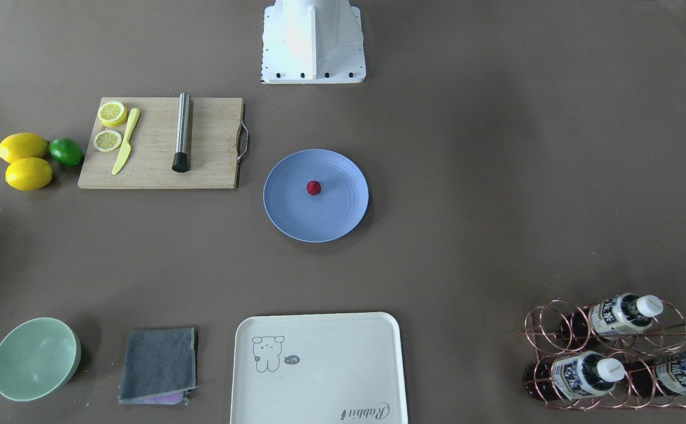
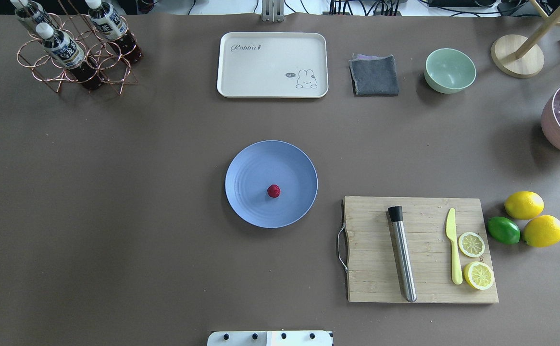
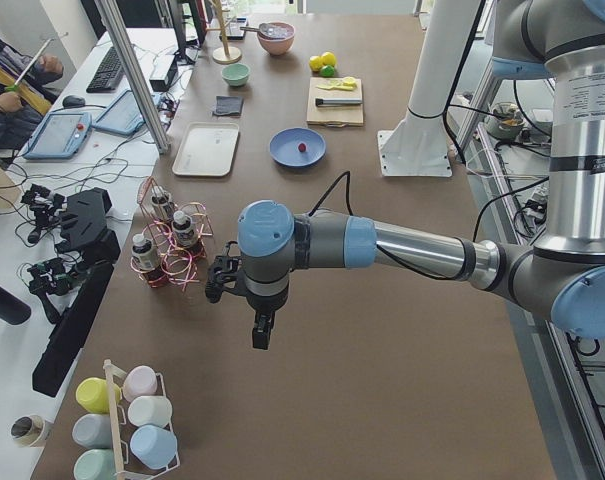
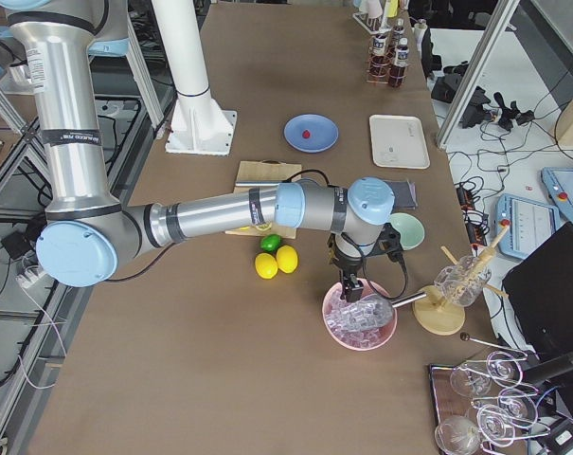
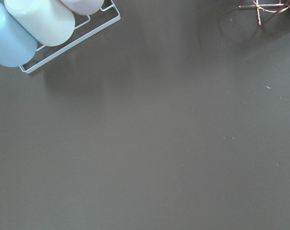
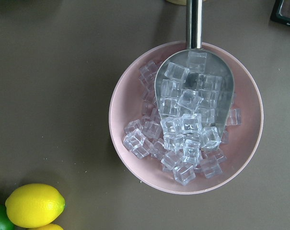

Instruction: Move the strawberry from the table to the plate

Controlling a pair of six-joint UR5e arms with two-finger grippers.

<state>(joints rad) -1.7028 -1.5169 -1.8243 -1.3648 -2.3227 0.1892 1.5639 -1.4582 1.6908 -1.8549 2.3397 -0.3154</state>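
The strawberry (image 1: 313,188) (image 2: 273,191), a small dark-red berry, lies near the middle of the light-blue plate (image 1: 293,213) (image 2: 250,166), which rests on the brown-grey table (image 1: 496,176) at its centre. No gripper is near it. My left gripper (image 3: 263,335) shows only in the exterior left view, hanging over bare table far from the plate (image 3: 285,156); I cannot tell if it is open or shut. My right gripper (image 4: 350,287) shows only in the exterior right view, above a pink bowl of ice (image 4: 360,320); its state cannot be told either.
A cutting board (image 2: 421,250) carries a steel muddler, a yellow knife and lemon slices. Two lemons (image 2: 532,218) and a lime lie beside it. A cream tray (image 2: 272,65), grey cloth (image 2: 374,75), green bowl (image 2: 450,70) and bottle rack (image 2: 75,50) line the far edge.
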